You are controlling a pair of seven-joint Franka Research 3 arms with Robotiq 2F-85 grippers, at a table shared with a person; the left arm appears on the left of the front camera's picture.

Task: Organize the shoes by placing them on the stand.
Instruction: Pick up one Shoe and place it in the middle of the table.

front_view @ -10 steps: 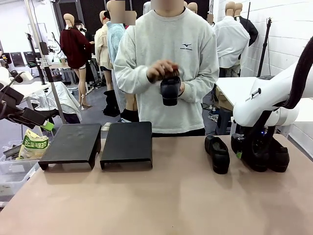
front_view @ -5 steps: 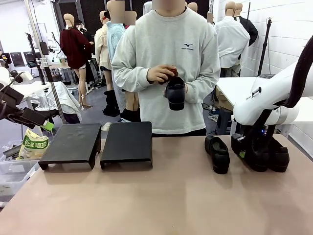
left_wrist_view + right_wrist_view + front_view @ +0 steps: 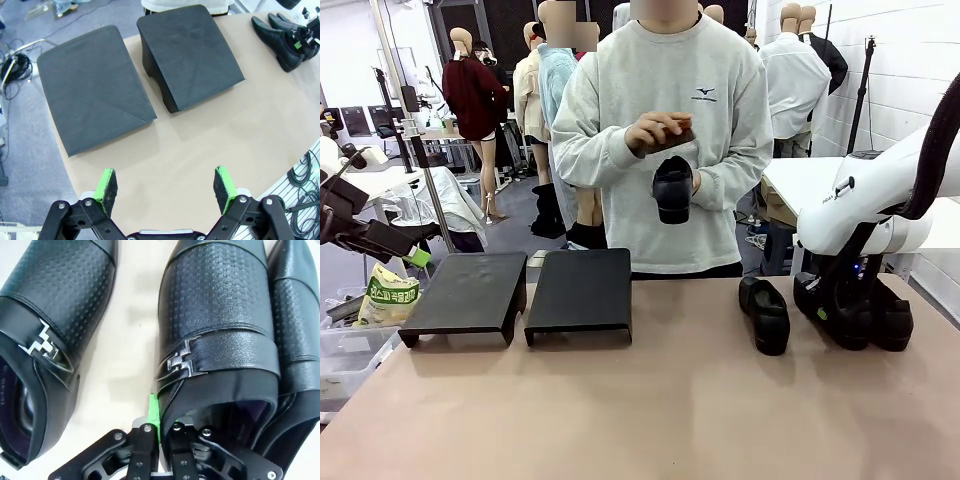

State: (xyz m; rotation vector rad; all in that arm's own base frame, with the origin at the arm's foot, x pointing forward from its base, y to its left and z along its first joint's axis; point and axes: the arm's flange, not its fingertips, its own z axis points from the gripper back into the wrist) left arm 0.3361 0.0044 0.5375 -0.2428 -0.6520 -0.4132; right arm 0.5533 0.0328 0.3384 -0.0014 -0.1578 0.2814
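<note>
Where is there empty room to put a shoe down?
The left stand and right stand have bare tops. The table is bare between the right stand and the lone shoe. Crowded at the robot's right, where the right gripper clamps the middle shoe.

I watch through three cameras. The front one sits between the arms at the near edge of the table (image 3: 660, 400), facing straight across to the person (image 3: 665, 130) at the far side. The left wrist camera hangs high off the left end. It looks down past the wide-spread left gripper (image 3: 165, 186) at the left stand (image 3: 92, 90) and right stand (image 3: 190, 55), with the shoes (image 3: 280, 45) small at far right. The right wrist camera looks down from very close along the right gripper (image 3: 159, 412), clamped on the rim of the middle shoe (image 3: 215, 330). Front and left wrist views share both stands; all three share the shoes.
</note>
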